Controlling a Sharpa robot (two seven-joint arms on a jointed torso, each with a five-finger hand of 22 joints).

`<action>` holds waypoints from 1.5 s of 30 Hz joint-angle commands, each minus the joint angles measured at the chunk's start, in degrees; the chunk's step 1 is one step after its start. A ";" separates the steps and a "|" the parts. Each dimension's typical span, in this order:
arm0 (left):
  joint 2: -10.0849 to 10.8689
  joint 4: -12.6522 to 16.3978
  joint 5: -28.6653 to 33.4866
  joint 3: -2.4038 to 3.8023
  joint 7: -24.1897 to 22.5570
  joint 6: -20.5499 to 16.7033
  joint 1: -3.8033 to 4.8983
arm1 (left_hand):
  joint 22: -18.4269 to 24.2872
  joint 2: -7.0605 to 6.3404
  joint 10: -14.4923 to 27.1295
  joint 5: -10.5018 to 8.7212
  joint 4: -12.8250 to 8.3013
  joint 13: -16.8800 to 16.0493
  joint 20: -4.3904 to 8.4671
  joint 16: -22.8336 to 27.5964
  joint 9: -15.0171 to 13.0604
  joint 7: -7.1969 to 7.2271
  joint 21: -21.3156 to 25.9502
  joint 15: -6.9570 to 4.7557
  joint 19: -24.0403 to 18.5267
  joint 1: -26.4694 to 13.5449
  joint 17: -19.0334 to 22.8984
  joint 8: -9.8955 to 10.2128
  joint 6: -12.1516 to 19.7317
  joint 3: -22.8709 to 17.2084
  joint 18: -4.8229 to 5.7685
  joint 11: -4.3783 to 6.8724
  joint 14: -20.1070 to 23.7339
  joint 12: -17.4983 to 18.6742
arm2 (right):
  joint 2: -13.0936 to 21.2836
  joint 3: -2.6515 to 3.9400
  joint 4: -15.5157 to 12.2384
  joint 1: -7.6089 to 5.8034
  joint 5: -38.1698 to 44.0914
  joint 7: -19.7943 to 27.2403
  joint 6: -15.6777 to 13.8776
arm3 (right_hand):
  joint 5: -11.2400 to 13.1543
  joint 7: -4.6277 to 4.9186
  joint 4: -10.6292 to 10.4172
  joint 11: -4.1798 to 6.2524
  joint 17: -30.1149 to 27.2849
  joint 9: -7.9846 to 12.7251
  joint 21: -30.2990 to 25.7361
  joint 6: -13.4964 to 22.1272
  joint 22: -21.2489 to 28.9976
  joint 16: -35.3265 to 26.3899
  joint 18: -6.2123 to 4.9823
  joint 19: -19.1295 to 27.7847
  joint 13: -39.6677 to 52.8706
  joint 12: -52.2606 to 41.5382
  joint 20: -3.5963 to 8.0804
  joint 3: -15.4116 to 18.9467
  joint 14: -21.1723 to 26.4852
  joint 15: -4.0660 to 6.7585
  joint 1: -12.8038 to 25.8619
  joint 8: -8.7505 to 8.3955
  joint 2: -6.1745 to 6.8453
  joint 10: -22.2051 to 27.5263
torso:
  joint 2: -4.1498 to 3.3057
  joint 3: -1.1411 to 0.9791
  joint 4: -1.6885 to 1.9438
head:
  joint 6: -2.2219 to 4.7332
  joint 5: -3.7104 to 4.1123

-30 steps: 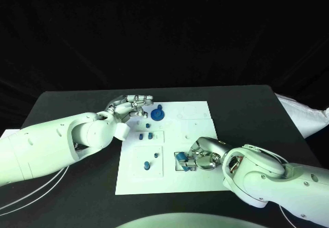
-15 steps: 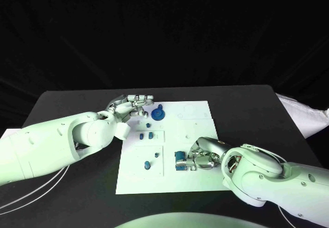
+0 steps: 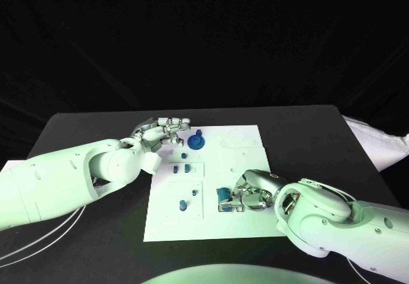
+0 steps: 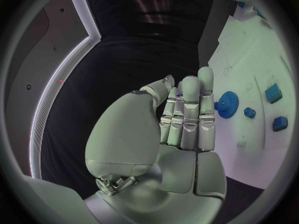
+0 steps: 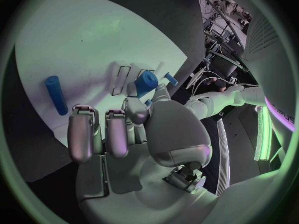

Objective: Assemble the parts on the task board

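Observation:
The white task board (image 3: 243, 155) lies in the middle of the black table. My right hand (image 3: 249, 196) is over the board's near right part and pinches a short blue cylinder (image 3: 223, 193) (image 5: 146, 82) at its fingertips. A blue rod (image 5: 56, 94) lies flat on the board (image 5: 74, 45) beside the fingers. My left hand (image 3: 162, 131) (image 4: 181, 119) hovers by the board's far left corner, fingers straight and holding nothing. A blue gear (image 3: 197, 142) (image 4: 226, 104) sits just right of it.
Two small blue blocks (image 3: 181, 169) stand in a raised panel, with more small blue pieces (image 3: 182, 206) on the panel below. Black table surface (image 3: 315, 136) surrounds the board. White cables (image 3: 34, 245) run along the table's near left side.
My right hand has shifted a little towards the board's middle with the blue cylinder, which is now straighter. The left hand has stayed in place.

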State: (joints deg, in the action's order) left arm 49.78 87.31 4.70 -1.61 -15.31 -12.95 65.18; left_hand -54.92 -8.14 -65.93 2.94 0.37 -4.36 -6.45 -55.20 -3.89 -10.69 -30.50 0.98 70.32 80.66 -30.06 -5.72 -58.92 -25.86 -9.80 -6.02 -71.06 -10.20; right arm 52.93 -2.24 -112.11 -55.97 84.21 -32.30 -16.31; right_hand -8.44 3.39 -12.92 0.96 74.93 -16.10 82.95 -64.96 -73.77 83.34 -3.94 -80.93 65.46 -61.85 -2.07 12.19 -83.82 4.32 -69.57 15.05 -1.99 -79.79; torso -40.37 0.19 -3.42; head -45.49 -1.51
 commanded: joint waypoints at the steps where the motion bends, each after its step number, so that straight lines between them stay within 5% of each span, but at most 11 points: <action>1: -0.05 0.12 0.19 0.03 -0.23 1.09 0.01 | 0.05 0.31 0.35 0.12 0.05 0.06 -0.12 0.05 0.02 0.17 0.13 -0.04 0.15 -0.45 0.07 -0.33 0.39 0.25 -0.62 0.01 0.47 -0.40 | -0.11 -0.08 0.25 0.08 1.54 0.03 1.87 | -0.24 -0.21 1.98 0.19 0.34 -0.22 -0.24 0.27 -0.16 -0.05 0.43 0.15 0.29 0.07 0.26 -1.19 -3.75 0.44 -3.79 -0.12 -1.01 -0.15 | 0.02 0.02 0.01 | -0.02 0.00; 9: -0.06 0.12 0.19 0.03 -0.19 1.12 0.01 | 0.05 0.31 0.35 0.12 0.05 0.06 -0.12 0.05 0.02 0.17 0.13 -0.04 0.15 -0.45 0.07 -0.33 0.39 0.25 -0.62 0.01 0.47 -0.40 | -0.64 -0.08 0.90 0.11 2.43 -0.07 3.25 | 1.92 -0.59 5.79 0.53 1.62 -0.86 -0.06 -0.12 -0.61 0.54 0.52 -0.09 1.22 -0.56 0.51 -3.27 -3.96 0.70 -9.21 0.07 -1.53 -0.59 | 0.00 0.03 0.04 | -0.10 -0.11; 26: 0.03 0.09 0.19 0.03 -0.09 1.12 0.01 | 0.12 0.37 0.49 0.12 0.02 0.08 -0.14 0.01 0.02 0.15 0.21 -0.01 0.17 -0.55 0.15 -0.35 0.47 0.39 -0.61 -0.01 0.51 -0.51 | -0.02 -0.08 0.50 0.15 0.46 1.53 2.49 | 1.04 -0.41 3.94 0.34 1.77 -1.36 -0.07 -0.39 -0.66 0.60 0.54 -0.09 1.66 -0.66 0.43 -1.55 -3.95 0.55 -5.57 0.02 -1.07 -0.99 | 0.03 -0.05 -0.05 | -0.16 -0.24; 35: 0.08 -0.01 0.19 0.03 -0.14 1.11 0.00 | 0.12 0.37 0.49 0.12 0.02 0.08 -0.14 0.01 0.02 0.15 0.21 -0.01 0.17 -0.55 0.15 -0.35 0.47 0.39 -0.61 -0.01 0.51 -0.51 | 5.75 0.09 -2.12 -1.22 -1.08 4.73 -2.34 | -2.11 0.93 4.32 -0.67 0.69 -0.83 -0.84 3.00 0.76 0.00 0.25 0.81 -0.99 3.34 -0.04 -1.26 -3.70 -0.18 -6.42 -2.42 -0.91 0.88 | 0.11 -0.02 -0.20 | -0.02 0.23; 45: 0.06 -0.14 0.19 0.02 -0.23 1.14 -0.08 | 0.12 0.37 0.49 0.12 0.02 0.08 -0.14 0.01 0.02 0.15 0.21 -0.01 0.17 -0.55 0.15 -0.35 0.47 0.39 -0.61 -0.01 0.51 -0.51 | 12.96 0.03 -2.55 -3.12 2.57 3.33 1.61 | -3.77 1.38 4.38 -1.06 1.05 -0.46 -0.81 3.60 0.58 0.13 0.28 0.74 -1.99 4.92 -0.46 -1.27 -3.76 -0.56 -6.82 -3.66 -1.23 1.48 | 0.32 0.01 -0.68 | 0.33 1.14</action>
State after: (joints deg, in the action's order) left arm 49.91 87.10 4.70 -1.61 -15.18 -12.86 65.10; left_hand -54.86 -7.92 -65.92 2.94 0.37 -4.36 -6.45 -55.19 -3.89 -10.50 -30.50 0.98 70.32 80.43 -29.97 -5.72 -58.73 -25.86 -9.79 -6.02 -71.06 -10.61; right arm 65.63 -2.17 -114.70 -59.07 84.40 -28.91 -16.49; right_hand -12.10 4.77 -8.86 -0.07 74.92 -16.60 82.28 -61.71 -73.12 83.65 -3.95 -80.30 63.56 -57.19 -2.07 10.82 -84.02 4.09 -75.79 11.61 -3.23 -78.77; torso -40.12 0.20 -3.86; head -45.19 -0.59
